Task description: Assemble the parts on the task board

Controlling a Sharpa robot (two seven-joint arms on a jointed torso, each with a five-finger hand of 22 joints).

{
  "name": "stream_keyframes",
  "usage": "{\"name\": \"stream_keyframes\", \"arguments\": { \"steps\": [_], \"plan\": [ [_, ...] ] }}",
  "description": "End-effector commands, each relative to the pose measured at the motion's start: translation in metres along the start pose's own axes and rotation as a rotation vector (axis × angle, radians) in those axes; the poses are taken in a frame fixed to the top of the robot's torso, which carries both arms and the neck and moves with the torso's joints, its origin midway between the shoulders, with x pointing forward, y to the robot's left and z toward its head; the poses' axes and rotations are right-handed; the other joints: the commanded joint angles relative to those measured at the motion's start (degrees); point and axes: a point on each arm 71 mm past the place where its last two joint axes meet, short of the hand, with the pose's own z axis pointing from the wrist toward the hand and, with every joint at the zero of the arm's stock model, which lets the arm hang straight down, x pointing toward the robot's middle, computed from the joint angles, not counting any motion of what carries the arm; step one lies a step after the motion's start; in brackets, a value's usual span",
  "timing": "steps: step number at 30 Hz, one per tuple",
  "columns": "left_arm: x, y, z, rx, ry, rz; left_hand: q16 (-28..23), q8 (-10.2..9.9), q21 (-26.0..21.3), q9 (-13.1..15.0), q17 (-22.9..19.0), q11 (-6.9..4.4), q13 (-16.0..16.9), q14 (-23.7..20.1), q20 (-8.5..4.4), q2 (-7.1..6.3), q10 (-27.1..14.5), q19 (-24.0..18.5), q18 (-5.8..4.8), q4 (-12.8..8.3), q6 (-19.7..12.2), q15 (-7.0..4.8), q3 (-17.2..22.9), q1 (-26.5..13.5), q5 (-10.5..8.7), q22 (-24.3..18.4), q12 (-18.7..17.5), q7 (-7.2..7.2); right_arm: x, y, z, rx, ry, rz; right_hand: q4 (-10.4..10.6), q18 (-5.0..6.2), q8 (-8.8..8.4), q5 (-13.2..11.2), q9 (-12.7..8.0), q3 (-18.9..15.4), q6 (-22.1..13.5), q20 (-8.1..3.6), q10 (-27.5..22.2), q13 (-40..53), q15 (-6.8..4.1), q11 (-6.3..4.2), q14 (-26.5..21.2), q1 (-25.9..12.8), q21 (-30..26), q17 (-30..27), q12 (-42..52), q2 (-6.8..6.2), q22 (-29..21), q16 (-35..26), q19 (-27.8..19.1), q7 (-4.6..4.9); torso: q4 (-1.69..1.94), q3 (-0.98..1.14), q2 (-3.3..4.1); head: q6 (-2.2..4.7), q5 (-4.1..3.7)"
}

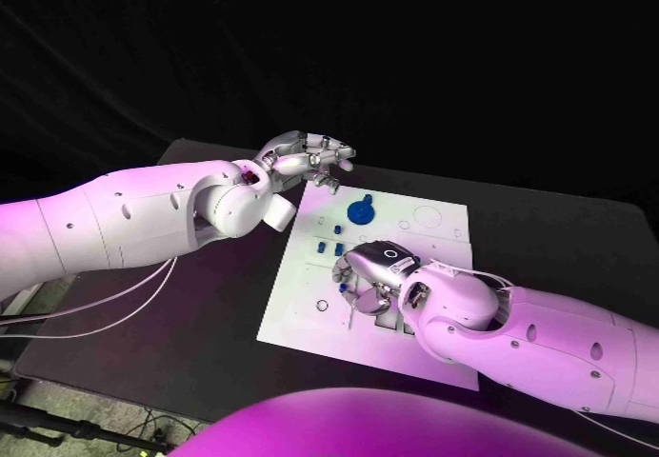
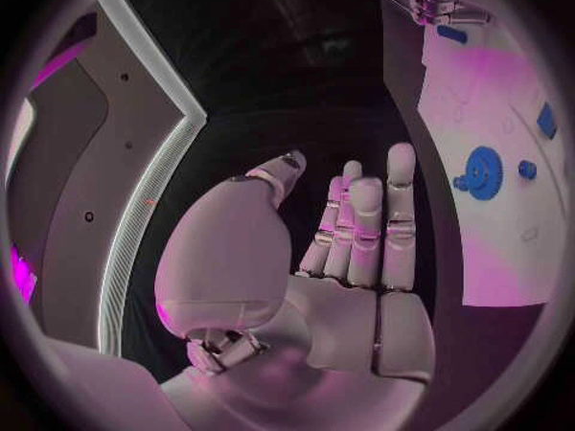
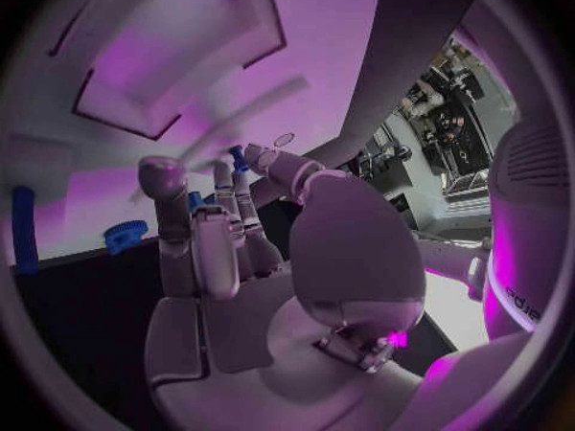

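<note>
tabletop [image 1: 549, 238]: black, matte, runs out under and past both robot hands
cables [image 1: 110, 300]: couple of thin white ones, hanging in loops well behind the left robot hand, over the tabletop's near left edge
floor [image 1: 69, 400]: pale, speckled, beyond that edge

Magenta light on arms, dark backdrop, fisheye bending in wrist views

A black table [image 1: 549, 238] carries the white task board [image 1: 426, 238], lying flat at its middle.
</note>
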Motion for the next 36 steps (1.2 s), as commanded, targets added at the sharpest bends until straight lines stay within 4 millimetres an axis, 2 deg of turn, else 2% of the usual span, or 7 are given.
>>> {"name": "stream_keyframes", "arguments": {
  "steps": [1,7,14,21,25,28,36],
  "plan": [
    [0.002,-0.001,0.001,0.004,0.023,-0.004,0.2,0.29,0.05,0.1,0.01,-0.14,0.09,-0.28,0.53,0.27,-0.44,0.01,1.05,0.03,-0.59,0.13,-0.31,0.28,-0.02,-0.07,0.26,-0.07,0.0,-0.003,-0.007,0.007,-0.009,0.013,-0.09,0.59,-0.22,-0.1,-0.16,-0.47,-0.52,-0.03,-0.39,0.15,0.37,0.05,2.54,0.27,-0.64,-0.36,0.41,-0.64,-0.3,-0.25,-0.55,-0.08,-0.02,0.02,-0.04,0.01,-0.17],
    [0.001,-0.001,0.0,0.002,0.021,-0.004,0.21,0.38,0.05,0.11,0.01,-0.13,0.12,-0.31,0.54,0.33,-0.48,0.0,1.05,0.16,-0.67,0.14,-0.4,0.23,-0.1,-0.07,0.34,-0.05,-0.012,-0.011,-0.021,0.025,-0.007,0.028,-0.05,0.64,-0.32,0.08,-0.25,-0.8,-0.77,0.03,-0.57,0.08,0.37,0.06,2.47,0.26,-0.83,-0.57,0.54,-0.72,-0.39,-0.35,-0.6,-0.05,-0.03,0.01,-0.02,0.01,-0.63],
    [0.0,-0.001,-0.001,0.001,0.02,-0.003,0.17,0.51,0.06,0.13,-0.07,-0.12,0.17,-0.4,0.56,0.43,-0.55,-0.03,1.06,0.3,-0.75,0.15,-0.48,0.22,-0.2,-0.07,0.44,-0.05,-0.038,-0.024,-0.046,0.053,-0.059,0.043,0.1,0.59,0.63,1.07,-0.12,-1.65,0.72,-0.02,0.86,0.26,0.19,-0.21,2.62,0.57,-0.22,-0.2,2.2,-0.52,0.04,0.21,-0.08,-0.16,-0.09,0.03,-0.04,0.01,-1.32],
    [0.0,-0.001,-0.001,0.0,0.022,-0.004,0.17,0.51,0.06,0.13,-0.07,-0.12,0.17,-0.4,0.56,0.43,-0.55,-0.03,1.06,0.3,-0.75,0.15,-0.48,0.22,-0.2,-0.07,0.44,-0.05,-0.063,-0.061,-0.067,0.143,-0.07,0.032,0.19,0.53,0.61,0.79,-0.26,-2.2,0.64,-0.1,0.52,0.11,0.12,-0.3,2.67,0.4,-0.09,-0.22,2.39,-0.95,0.16,0.38,0.14,-0.37,-0.18,-0.01,-0.23,0.01,-2.62],
    [0.0,-0.001,-0.001,0.0,0.025,-0.005,0.17,0.51,0.06,0.13,-0.07,-0.12,0.17,-0.4,0.56,0.43,-0.55,-0.03,1.06,0.3,-0.75,0.15,-0.48,0.22,-0.2,-0.07,0.44,-0.05,-0.066,-0.082,-0.073,0.187,-0.048,0.007,0.47,0.58,0.04,0.14,-0.76,-3.59,-0.4,0.0,-1.08,-0.32,0.26,-0.15,2.42,0.37,-0.84,-0.89,2.15,-1.24,-0.16,0.12,-0.13,-0.48,-0.23,0.03,-0.28,0.01,-2.62],
    [0.0,-0.001,-0.001,-0.001,0.028,-0.005,0.17,0.51,0.06,0.13,-0.07,-0.12,0.17,-0.4,0.56,0.43,-0.55,-0.03,1.06,0.3,-0.75,0.15,-0.48,0.22,-0.2,-0.07,0.44,-0.05,-0.065,-0.093,-0.074,0.208,-0.021,-0.013,1.14,0.66,-0.8,-1.13,-1.67,-6.72,-1.86,0.21,-2.44,-0.72,0.51,0.1,2.13,0.98,-1.74,-1.53,2.55,-0.99,-0.5,0.02,-0.39,-0.84,-0.2,0.05,-0.22,0.01,-2.68],
    [0.002,-0.001,-0.001,0.002,0.035,-0.007,0.11,0.61,0.05,0.15,-0.19,-0.12,0.2,-0.5,0.57,0.5,-0.6,-0.06,1.06,0.36,-0.81,0.15,-0.53,0.27,-0.23,-0.08,0.51,-0.06,-0.059,-0.099,-0.069,0.204,0.019,-0.038,1.71,0.74,-1.25,-1.63,-2.38,-8.95,-2.69,0.32,-2.99,-0.92,0.63,0.21,1.96,1.85,-2.47,-1.88,3.21,-0.49,-0.79,0.05,-0.54,-1.28,-0.15,0.01,-0.17,0.01,-2.84]
  ]
}}
